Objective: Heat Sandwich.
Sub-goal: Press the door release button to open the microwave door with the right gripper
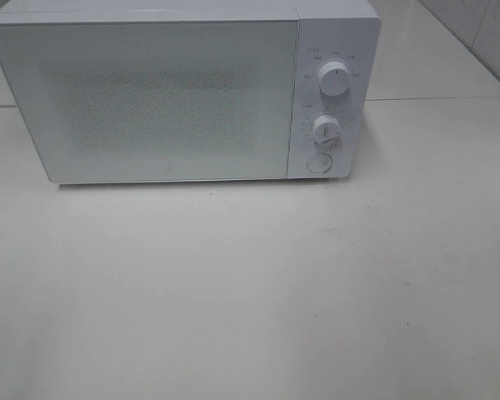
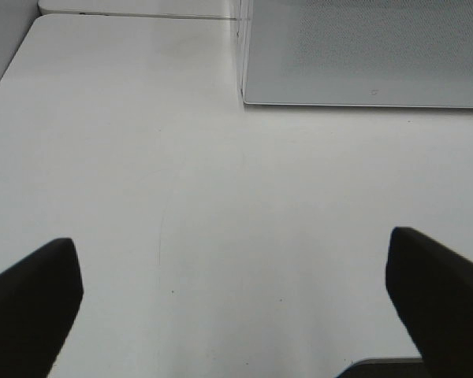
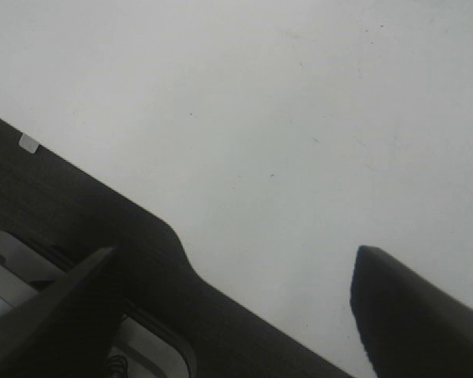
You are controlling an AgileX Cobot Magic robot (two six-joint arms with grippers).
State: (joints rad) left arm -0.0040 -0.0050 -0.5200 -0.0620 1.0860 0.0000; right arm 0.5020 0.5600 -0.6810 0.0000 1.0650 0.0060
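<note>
The sandwich is out of view in every frame. A white microwave (image 1: 183,87) stands at the back of the table with its door shut; its lower corner shows in the left wrist view (image 2: 363,51). Neither arm appears in the exterior high view. My left gripper (image 2: 232,295) hovers open over bare white table, with nothing between its dark fingers (image 2: 31,303). My right gripper (image 3: 236,303) is open too, empty, over the table's near edge, its fingers (image 3: 414,311) spread wide.
Two white knobs (image 1: 333,79) (image 1: 326,127) and a round button (image 1: 318,162) sit on the microwave's right panel. A dark edge strip (image 3: 102,228) of the table crosses the right wrist view. A seam runs behind the microwave between tabletops (image 1: 437,97).
</note>
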